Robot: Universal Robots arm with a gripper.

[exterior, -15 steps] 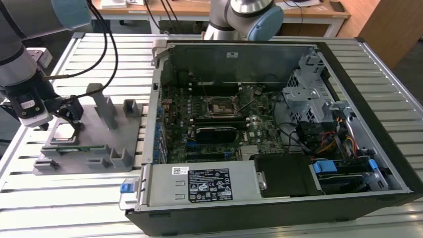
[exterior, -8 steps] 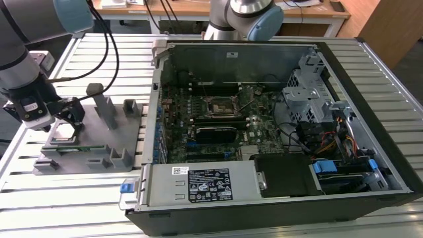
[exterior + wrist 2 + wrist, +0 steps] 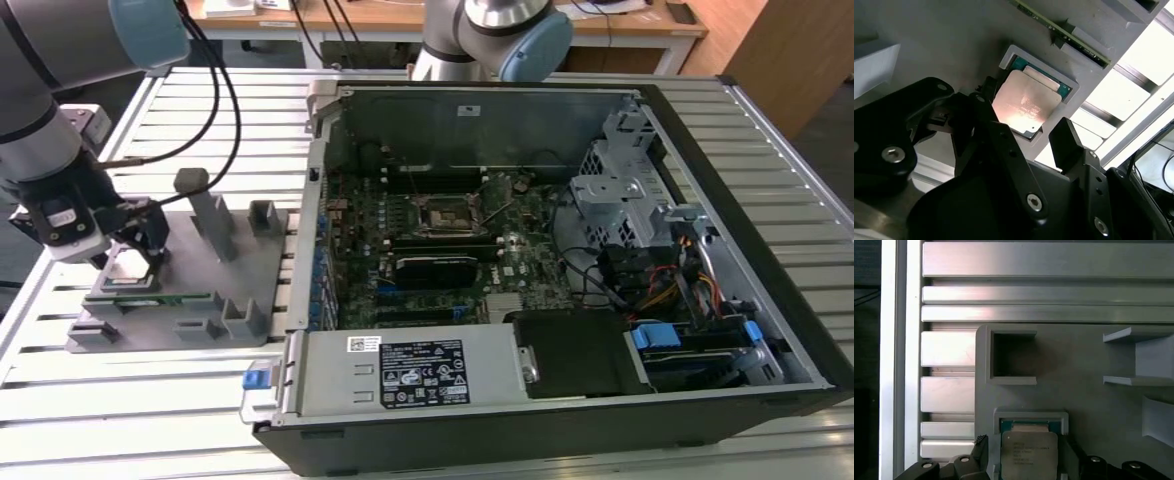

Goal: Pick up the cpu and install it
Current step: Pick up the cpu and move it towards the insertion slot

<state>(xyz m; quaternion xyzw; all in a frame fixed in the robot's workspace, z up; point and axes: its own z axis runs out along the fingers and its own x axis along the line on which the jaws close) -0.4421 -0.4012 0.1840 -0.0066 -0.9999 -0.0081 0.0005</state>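
The cpu (image 3: pixel 1026 106) is a flat silvery square lying in a shallow pocket of the grey holder tray (image 3: pixel 200 300) at the exterior view's left. It also shows as a pale square (image 3: pixel 128 264) under the arm's wrist, and in the first wrist view (image 3: pixel 1029 455). My gripper (image 3: pixel 1026 131) hangs just over it, open, with one black finger (image 3: pixel 988 107) on each side of the chip and a small gap to its edges. In the first wrist view the gripper (image 3: pixel 1029 462) straddles the pocket the same way. The black socket frame (image 3: pixel 445 212) sits on the motherboard inside the case.
An open computer case (image 3: pixel 721 200) lies at the exterior view's right with cables and drive bays. A green memory stick (image 3: pixel 158 297) lies in a slot of the tray near the cpu. Grey posts (image 3: pixel 214 225) stand up from the tray. A second arm (image 3: pixel 494 35) stands behind the case.
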